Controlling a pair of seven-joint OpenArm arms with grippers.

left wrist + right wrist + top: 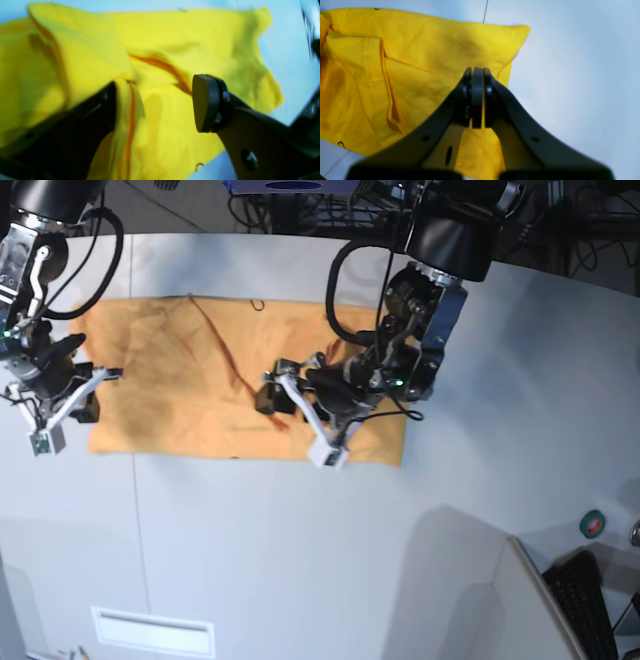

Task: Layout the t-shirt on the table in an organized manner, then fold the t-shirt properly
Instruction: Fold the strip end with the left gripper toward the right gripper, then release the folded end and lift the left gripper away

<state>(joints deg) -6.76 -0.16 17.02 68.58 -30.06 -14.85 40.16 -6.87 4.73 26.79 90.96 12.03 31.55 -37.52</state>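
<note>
The t-shirt [180, 395] lies spread out on the table [300, 560], with a diagonal crease across its middle. My left gripper [275, 395] hangs low over the shirt's right half. In the left wrist view, my left gripper [155, 105] is open. A raised fold of the t-shirt [82, 57] rests against one of its fingers [107, 110], and the other pad [205, 102] stands free of the cloth. My right gripper [88, 385] is over the shirt's left edge. In the right wrist view, my right gripper [477, 75] is shut above the t-shirt [420, 70], and I see nothing pinched in it.
A thin dark seam line [135, 520] runs down the table. A small inset slot plate [152, 632] sits near the front edge. A raised grey panel [470, 580], a keyboard [590, 600] and a small round green object [594, 525] are at the lower right. Cables crowd the back.
</note>
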